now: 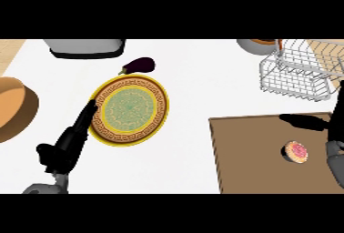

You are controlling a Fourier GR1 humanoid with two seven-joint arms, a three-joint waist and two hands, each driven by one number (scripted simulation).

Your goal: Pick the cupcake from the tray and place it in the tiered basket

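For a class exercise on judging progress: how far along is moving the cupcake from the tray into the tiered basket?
Nothing is finished yet: the small pink-frosted round cupcake sits on the flat brown rectangular tray. In hand: the right robot hand is approaching it, fingers apart, not closed. Left: grasp, lift, place in the white wire tiered basket.

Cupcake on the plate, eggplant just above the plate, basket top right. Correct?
No. The head view shows the cupcake on the tray, not the plate. Eggplant just above the plate and basket top right are correct.
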